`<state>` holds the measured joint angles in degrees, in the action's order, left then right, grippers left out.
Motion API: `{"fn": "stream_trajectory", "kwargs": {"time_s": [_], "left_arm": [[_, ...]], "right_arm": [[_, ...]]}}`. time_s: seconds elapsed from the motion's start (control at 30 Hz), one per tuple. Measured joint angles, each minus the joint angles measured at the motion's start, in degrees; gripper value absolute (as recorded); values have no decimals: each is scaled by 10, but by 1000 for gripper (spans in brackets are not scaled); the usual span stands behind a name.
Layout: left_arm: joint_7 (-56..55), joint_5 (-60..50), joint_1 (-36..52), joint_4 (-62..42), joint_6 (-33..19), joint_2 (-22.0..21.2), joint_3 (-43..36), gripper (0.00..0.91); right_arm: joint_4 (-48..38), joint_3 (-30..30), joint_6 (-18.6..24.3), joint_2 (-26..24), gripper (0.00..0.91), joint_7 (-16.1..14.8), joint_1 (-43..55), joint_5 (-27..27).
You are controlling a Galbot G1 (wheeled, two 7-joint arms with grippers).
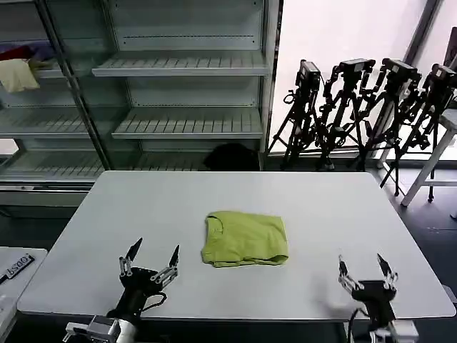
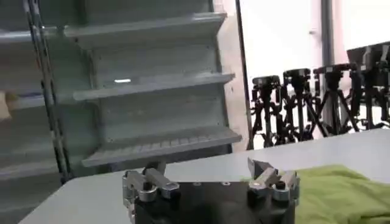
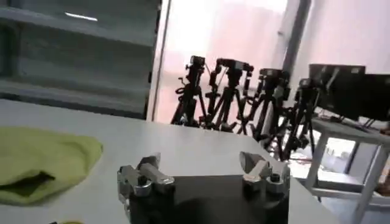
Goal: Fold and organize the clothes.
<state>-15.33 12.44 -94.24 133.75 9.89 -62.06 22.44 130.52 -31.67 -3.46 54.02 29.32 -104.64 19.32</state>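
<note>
The lime yellow-green T-shirt lies folded into a compact rectangle on the white counter, between the two end effectors and a little farther from the robot than either. The left end effector sits near the counter's near edge, its fingers spread apart and holding nothing; the shirt is just beside it toward the robot's right, apart from the fingertips. In the left wrist view the left end effector shows the same open fingers, with the T-shirt off to one side. The right end effector is also open and empty, farther from the shirt than the left one. In the right wrist view the right end effector has the T-shirt well apart from it.
</note>
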Motion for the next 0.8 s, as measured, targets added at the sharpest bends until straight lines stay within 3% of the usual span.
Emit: {"fn": "stream_trajectory", "kwargs": {"time_s": [0.17, 0.37, 0.8], "left_arm": [[-9, -4, -11, -2, -22, -2, -1, 907], [-20, -13, -26, -6, -36, -8, -3, 907], [-27, -23, -52, -11, -53, -16, -5, 907]], "right_arm": [[35, 15, 65, 18, 907, 33, -63, -76], [51, 42, 111, 26, 907, 57, -101, -139], [42, 83, 192, 45, 907, 68, -132, -175]]}}
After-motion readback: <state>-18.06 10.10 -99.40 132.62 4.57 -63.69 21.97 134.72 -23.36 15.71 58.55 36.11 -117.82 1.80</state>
